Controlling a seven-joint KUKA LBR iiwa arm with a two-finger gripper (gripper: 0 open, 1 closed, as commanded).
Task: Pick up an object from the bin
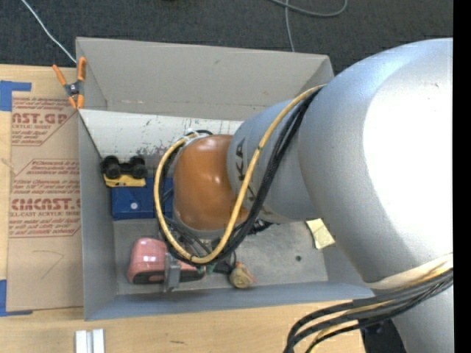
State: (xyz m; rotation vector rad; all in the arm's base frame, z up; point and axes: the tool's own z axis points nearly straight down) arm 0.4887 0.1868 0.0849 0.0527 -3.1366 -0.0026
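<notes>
Gripper (175,273) sits low in the lower-left part of the frame, under the arm's orange cover (202,186); whether it is apart or together I cannot tell. A pink rounded thing (146,257) lies just to its left, against the lower wall of the bin (96,219), seemingly touching it. A small tan piece (241,276) lies to its right. The likely risks are an off-centre grip slipping off the pink thing, the nearby wall blocking the wrist, and the looped cables (163,197) brushing the blue box (132,201) above.

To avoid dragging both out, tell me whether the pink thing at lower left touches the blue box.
Apart. The camera view shows a strip of bare bin floor between the pink thing and the blue box.
</notes>
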